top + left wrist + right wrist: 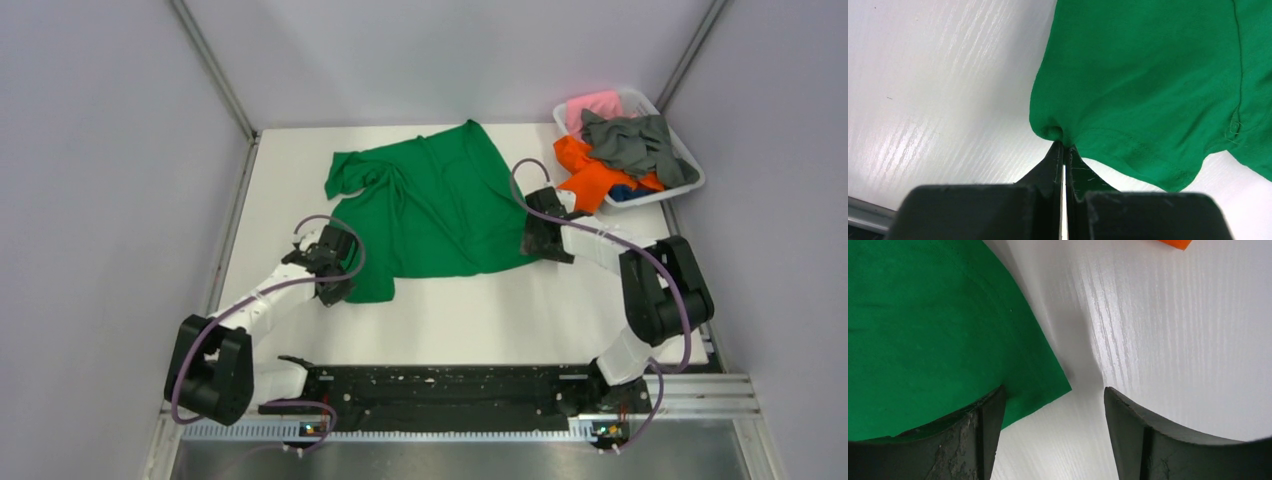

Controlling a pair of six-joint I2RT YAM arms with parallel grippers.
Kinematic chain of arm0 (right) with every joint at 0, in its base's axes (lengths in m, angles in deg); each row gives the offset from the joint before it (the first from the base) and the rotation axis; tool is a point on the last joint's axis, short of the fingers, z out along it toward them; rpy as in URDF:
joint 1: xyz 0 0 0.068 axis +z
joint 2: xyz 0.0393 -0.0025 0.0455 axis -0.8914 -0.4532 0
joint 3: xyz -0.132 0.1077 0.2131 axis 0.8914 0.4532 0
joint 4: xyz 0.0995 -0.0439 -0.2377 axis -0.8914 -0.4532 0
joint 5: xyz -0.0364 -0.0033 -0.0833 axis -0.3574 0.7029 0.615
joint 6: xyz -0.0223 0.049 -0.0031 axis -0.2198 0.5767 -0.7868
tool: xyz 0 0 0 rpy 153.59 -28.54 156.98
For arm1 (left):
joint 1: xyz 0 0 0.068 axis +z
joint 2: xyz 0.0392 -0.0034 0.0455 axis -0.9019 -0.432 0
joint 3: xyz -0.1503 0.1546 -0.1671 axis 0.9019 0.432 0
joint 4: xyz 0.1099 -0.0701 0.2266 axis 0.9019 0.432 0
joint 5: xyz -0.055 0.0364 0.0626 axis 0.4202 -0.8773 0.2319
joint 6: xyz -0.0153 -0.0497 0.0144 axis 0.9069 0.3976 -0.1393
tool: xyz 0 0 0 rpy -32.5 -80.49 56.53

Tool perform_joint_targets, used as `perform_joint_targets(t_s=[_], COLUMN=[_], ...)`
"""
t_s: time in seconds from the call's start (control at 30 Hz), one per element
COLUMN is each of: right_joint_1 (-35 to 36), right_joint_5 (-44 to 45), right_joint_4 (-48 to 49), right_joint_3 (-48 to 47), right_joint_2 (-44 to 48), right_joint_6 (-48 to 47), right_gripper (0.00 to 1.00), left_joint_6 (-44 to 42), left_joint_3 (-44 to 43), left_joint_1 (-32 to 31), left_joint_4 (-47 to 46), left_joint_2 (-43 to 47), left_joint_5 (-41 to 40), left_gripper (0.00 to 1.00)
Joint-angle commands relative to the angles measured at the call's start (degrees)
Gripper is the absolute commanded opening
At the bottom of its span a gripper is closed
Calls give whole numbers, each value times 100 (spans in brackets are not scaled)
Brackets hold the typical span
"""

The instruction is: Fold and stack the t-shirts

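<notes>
Two pairs of jaws flank the green t-shirt (430, 205): the left jaws are pinched shut on a bunched hem corner, the right jaws stand wide astride the other corner, holding nothing. Limp, light cloth, likely best taken by its hems, spread mid-desk (480, 310). Only the top view shows the basket (699, 179) of tees (625, 145)

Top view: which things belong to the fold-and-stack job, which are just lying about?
Job: green t-shirt, spread out; orange t-shirt, grey t-shirt, pink t-shirt, blue t-shirt, heaped together.
Not job: white basket holding that heap; table.
</notes>
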Motion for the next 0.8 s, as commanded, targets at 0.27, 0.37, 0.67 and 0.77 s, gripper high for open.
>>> perform_joint_targets(t_s=[0.27,0.37,0.67,0.77], right_joint_1=[-159,-225,-237,-245], right_joint_5=[-399,-506,-449,-446], right_joint_4=[689,757,799,856], right_joint_3=[343,390,546,523], right_joint_2=[-361,-411,-242,-178], right_joint_6=[13,4,-151,-198], right_gripper=[61,52,50,50], left_joint_6=[10,-6,-36,-40], left_joint_3=[36,11,-38,-46], left_joint_1=[22,24,23,22], left_joint_4=[-26,21,185,235], left_joint_2=[234,242,432,516], left_joint_5=[-148,-166,-292,-320], left_gripper=[0,0,0,0])
